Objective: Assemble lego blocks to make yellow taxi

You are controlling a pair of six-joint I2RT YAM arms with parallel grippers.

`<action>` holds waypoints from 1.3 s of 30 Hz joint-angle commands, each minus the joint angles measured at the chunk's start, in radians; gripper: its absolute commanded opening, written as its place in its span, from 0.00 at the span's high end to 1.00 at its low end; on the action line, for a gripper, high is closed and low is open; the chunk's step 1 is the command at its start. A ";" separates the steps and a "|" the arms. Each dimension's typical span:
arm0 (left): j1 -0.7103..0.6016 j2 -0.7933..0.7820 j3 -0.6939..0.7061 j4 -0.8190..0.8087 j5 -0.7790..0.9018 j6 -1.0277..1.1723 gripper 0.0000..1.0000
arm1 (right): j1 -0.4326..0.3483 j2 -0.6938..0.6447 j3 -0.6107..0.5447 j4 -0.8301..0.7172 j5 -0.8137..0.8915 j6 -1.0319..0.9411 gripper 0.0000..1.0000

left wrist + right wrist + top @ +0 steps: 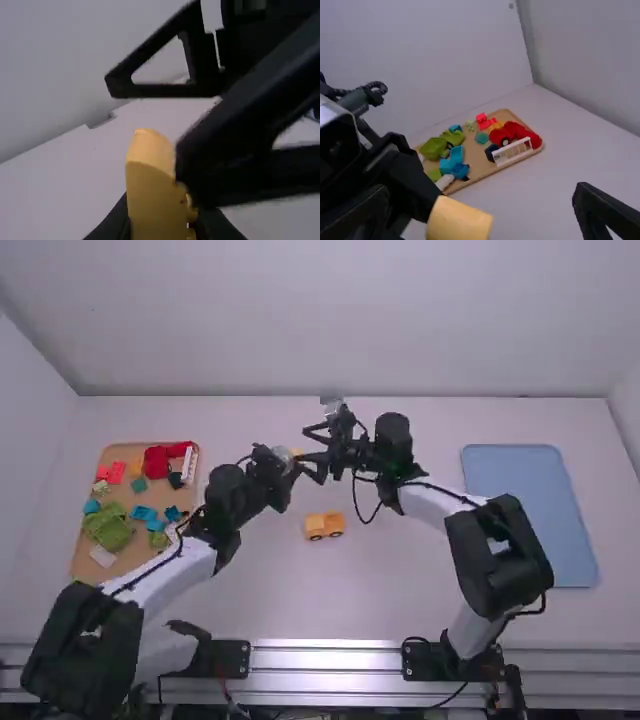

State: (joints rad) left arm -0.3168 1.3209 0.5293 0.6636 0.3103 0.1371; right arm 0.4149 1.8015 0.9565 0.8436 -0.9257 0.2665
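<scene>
With twelve o'clock pointing away from the arm bases in the high view, the left gripper [289, 456] has its fingers clamped on a small yellow Lego block [155, 200], whose end sticks out past them, while the right gripper [305, 447] is spread wide around that block, though whether it touches it I cannot tell. The wheeled yellow taxi body [324, 522] sits on the white table [390, 590] near both, at about five o'clock from the left gripper and six from the right. Farther off, the wooden tray [478, 161] of coloured toy pieces lies between eight and nine o'clock from the grippers, and the blue tray [530, 510] between three and four.
</scene>
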 commanded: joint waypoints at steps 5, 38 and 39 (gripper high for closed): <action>-0.033 0.087 0.054 0.105 -0.014 -0.054 0.98 | 0.007 0.007 -0.009 -0.018 0.037 0.070 0.19; 0.223 0.162 0.240 0.096 0.875 -0.307 0.01 | -0.138 -0.036 0.256 -0.472 -0.498 -0.280 0.79; 0.222 0.175 0.259 0.079 0.926 -0.290 0.01 | -0.141 -0.036 0.276 -0.523 -0.516 -0.322 0.79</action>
State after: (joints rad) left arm -0.0902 1.4776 0.7403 0.7567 0.9321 -0.1619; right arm 0.2710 1.7973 1.1713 0.3683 -1.2724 0.1116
